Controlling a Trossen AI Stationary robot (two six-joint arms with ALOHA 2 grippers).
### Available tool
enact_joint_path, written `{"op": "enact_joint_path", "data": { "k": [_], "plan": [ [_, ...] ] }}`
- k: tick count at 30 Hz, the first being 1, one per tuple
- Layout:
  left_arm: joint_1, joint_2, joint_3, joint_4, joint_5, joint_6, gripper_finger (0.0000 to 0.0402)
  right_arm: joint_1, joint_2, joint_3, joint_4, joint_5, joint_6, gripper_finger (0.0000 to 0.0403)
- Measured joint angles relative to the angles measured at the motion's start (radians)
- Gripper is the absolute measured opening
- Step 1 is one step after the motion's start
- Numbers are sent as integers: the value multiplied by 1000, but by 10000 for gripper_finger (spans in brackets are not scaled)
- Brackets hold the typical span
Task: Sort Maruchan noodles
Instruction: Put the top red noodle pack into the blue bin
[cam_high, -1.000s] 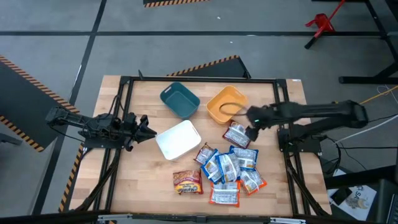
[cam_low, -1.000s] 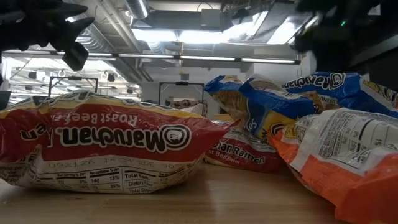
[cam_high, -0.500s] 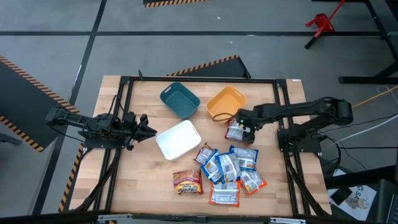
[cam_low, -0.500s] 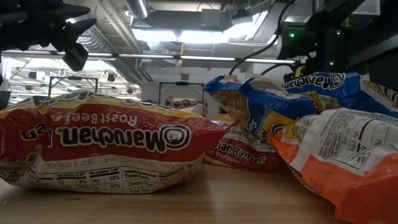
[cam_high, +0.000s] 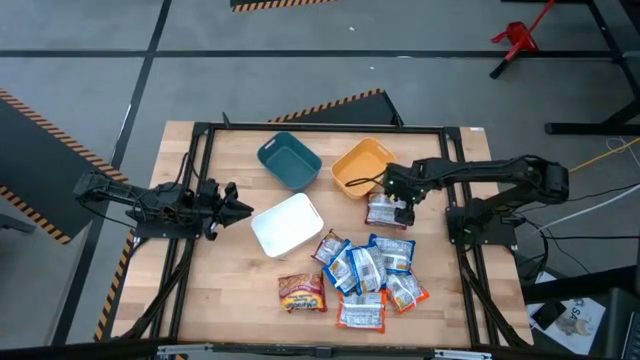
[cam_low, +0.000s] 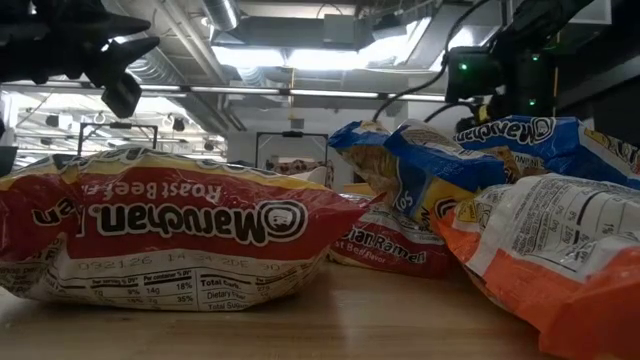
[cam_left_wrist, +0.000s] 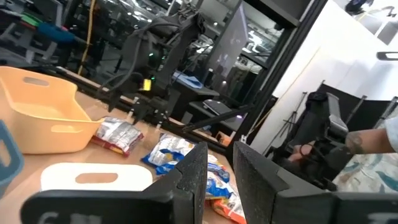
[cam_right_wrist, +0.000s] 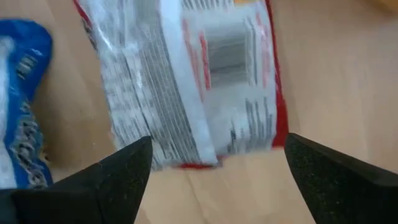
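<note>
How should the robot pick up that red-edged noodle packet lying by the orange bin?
Probably from straight above, pinching across the narrow width near the middle of the red-edged packet. It lies flat and apart from the pile, and the open right gripper hovers over it with fingers spread.

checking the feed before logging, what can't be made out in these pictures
- Print on the red-edged packet: blurred in the right wrist view.
- Packet pile: overlaps in the high view, count unsure.
- Orange bin: hidden behind packets in the low view.
- Person's sleeve: cut off by the left wrist view's edge.
</note>
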Motion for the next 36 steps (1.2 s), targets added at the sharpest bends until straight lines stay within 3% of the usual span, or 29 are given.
{"op": "enact_joint_path", "data": {
  "k": [6, 13, 17, 31, 36],
  "plan": [
    [0, 0, 0, 2, -8, 0, 73, 65, -4, 0, 78, 93, -26, 348],
    [0, 0, 0, -8, -35, 3, 73, 98, 40, 0, 79, 89, -3, 333],
    [0, 0, 0, -25, -40, 4, 73, 98, 68, 2, 79, 80, 5, 278],
    [0, 0, 0, -24, -40, 4, 73, 98, 77, 4, 66, 71, 48, 20],
    [0, 0, 0, -24, -40, 4, 73, 97, 65, 14, 29, 38, 56, 5]
  ]
}}
